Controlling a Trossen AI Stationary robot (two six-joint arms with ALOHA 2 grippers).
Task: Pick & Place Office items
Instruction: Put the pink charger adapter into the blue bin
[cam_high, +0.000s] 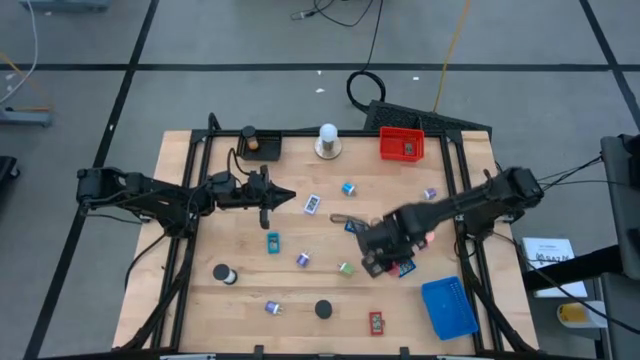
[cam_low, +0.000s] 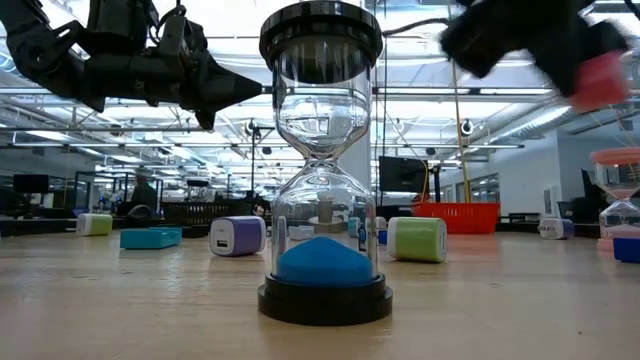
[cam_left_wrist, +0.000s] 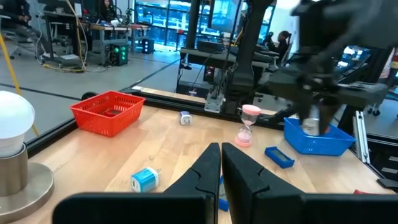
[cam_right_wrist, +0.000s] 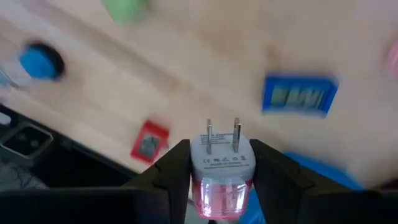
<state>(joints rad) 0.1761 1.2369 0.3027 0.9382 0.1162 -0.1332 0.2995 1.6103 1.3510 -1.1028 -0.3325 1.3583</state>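
Observation:
My right gripper (cam_right_wrist: 221, 163) hangs above the table's right half and is shut on a pink-and-white plug charger (cam_right_wrist: 221, 171); the low view shows that charger (cam_low: 600, 80) high in the air. Small office items lie flat on the wood below: a blue rectangle (cam_right_wrist: 300, 94), a red rectangle (cam_right_wrist: 149, 141), a green block (cam_high: 346, 268) and a purple-white block (cam_low: 237, 236). An hourglass with blue sand (cam_low: 322, 160) stands on its base near the front edge. My left gripper (cam_high: 290, 197) waits shut, level, over the table's left middle, holding nothing. My right gripper pinches the charger's white body (cam_right_wrist: 221, 158) between its two fingers, one on each side. The fingers slant down from above. The two metal prongs (cam_right_wrist: 222, 134) point up, away from the table. The charger is lifted clear of the table.
A red tray (cam_high: 402, 145) stands at the back right, a blue tray (cam_high: 448, 307) at the front right. A white bulb on a round base (cam_high: 327, 140) stands at the back middle. A pink hourglass (cam_left_wrist: 249, 124) stands under my right arm. More small items lie scattered mid-table.

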